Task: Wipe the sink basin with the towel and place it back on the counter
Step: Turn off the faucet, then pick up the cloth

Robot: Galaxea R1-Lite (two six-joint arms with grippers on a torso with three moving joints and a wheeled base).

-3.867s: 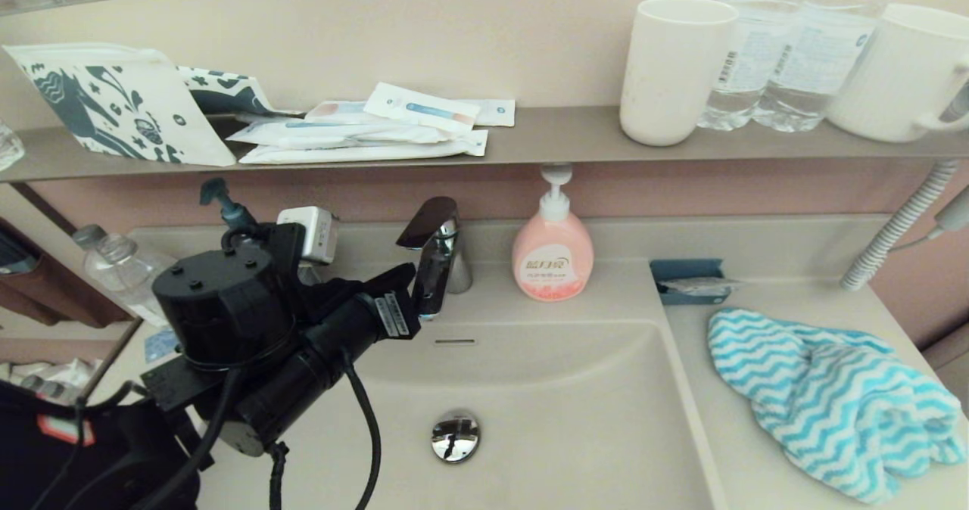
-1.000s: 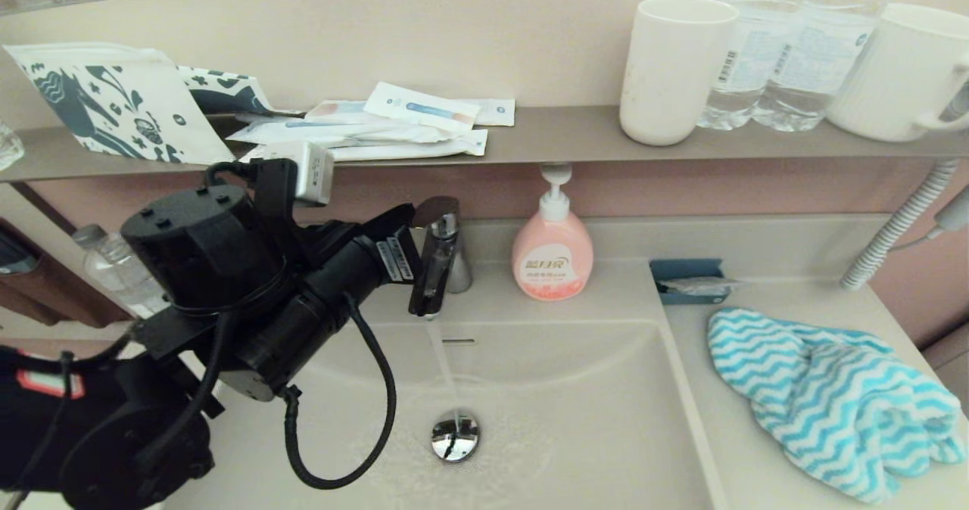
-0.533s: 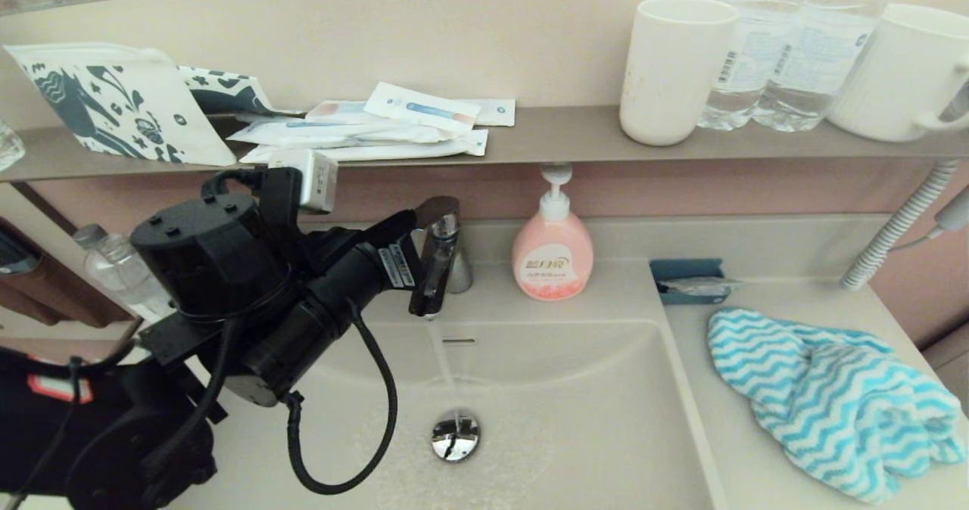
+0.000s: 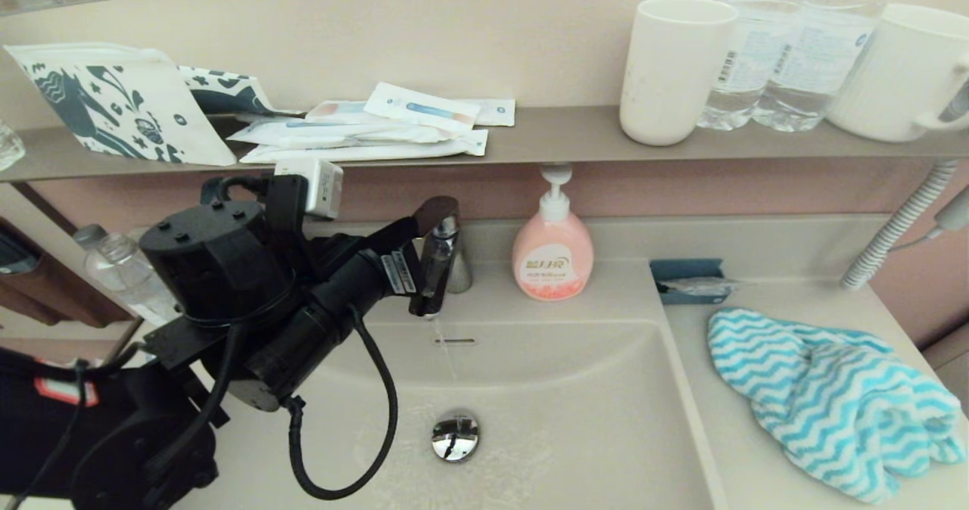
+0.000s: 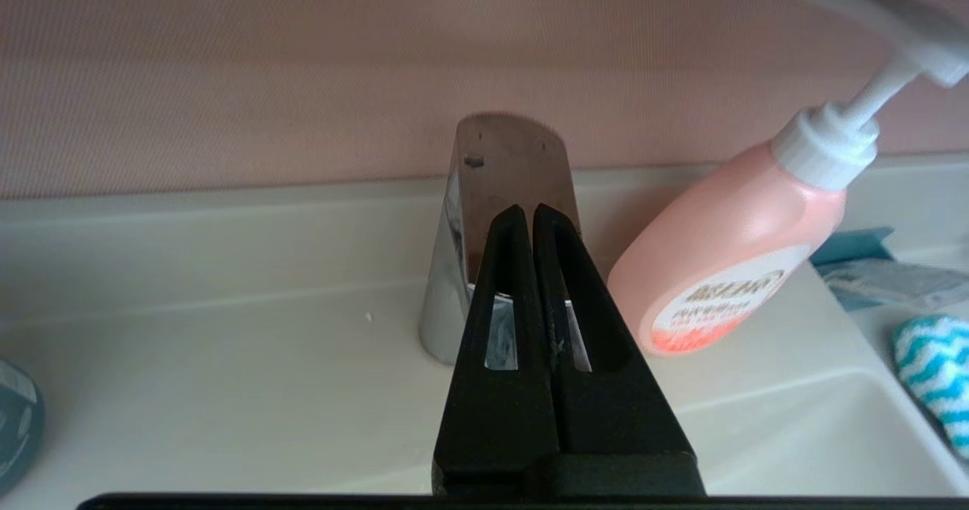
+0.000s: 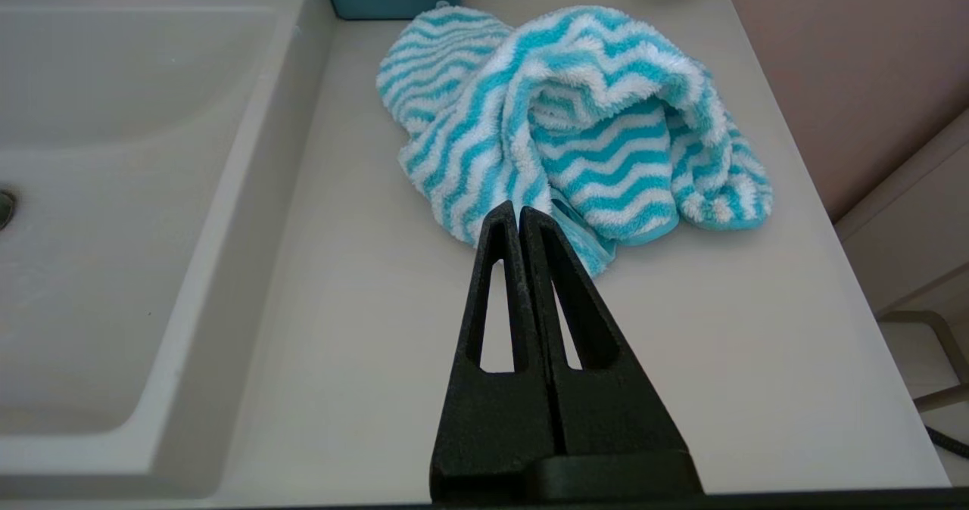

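The fluffy turquoise-and-white zigzag towel [image 4: 833,400] lies bunched on the flat beige counter [image 6: 363,328], right of the wide beige sink basin [image 4: 575,412]. The right gripper [image 6: 518,215], fingers pressed together and empty, hovers just short of its edge. The left gripper [image 5: 527,219], likewise clenched, reaches level to the chrome faucet handle [image 5: 509,163], seemingly touching it.

Turquoise-and-white zigzag towel [image 4: 833,400], beige counter [image 4: 746,449] and sink basin [image 4: 575,389], pink soap bottle [image 4: 553,256].
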